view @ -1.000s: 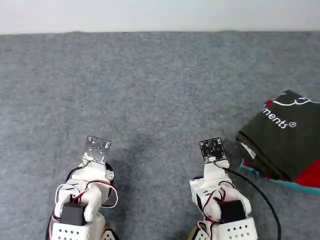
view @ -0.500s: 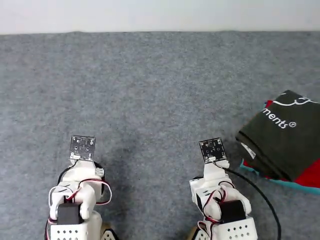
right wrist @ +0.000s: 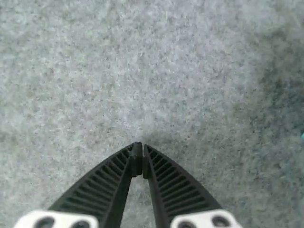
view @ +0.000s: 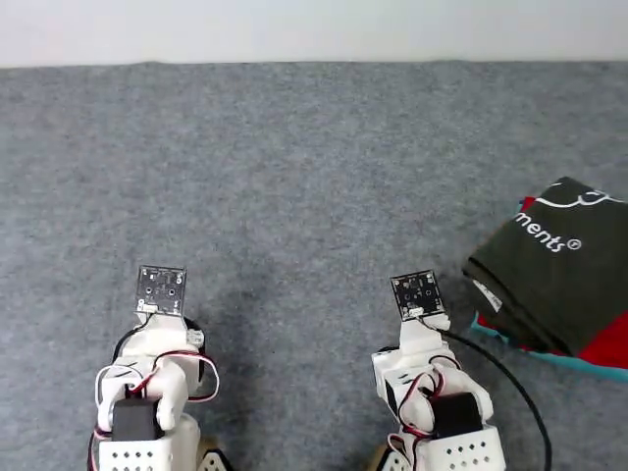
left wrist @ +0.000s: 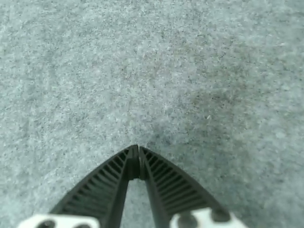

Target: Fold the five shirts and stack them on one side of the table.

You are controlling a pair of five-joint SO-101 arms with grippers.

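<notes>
While both arms rest drawn back at the near edge of the table, the folded shirts (view: 561, 275) lie in one pile at the right side, well apart from the left arm (view: 147, 397) and nearer to the right arm (view: 432, 392). A dark shirt (view: 549, 245) with white print is on top, a red shirt (view: 610, 351) shows under it, and a teal edge (view: 549, 356) shows at the bottom; I cannot count whether all five are there. The left gripper (left wrist: 138, 159) has its fingers pressed together with nothing between them, just above the grey table cover (view: 314, 167). The right gripper (right wrist: 139, 157) is pressed together in the same way, also without any cloth. I judge the task to be at its end or very near it. One thing could go wrong: the black cable (view: 510, 378) of the right arm runs close by the near left corner of the pile, so a swing of this arm to the right may drag the cable against the shirts and pull a layer out. The layers are also not lined up exactly, because red and teal stick out on the near side, so a push there may slide the top shirt off. As for containers, the pile stands directly on the cover, with no wall around to hold it.
</notes>
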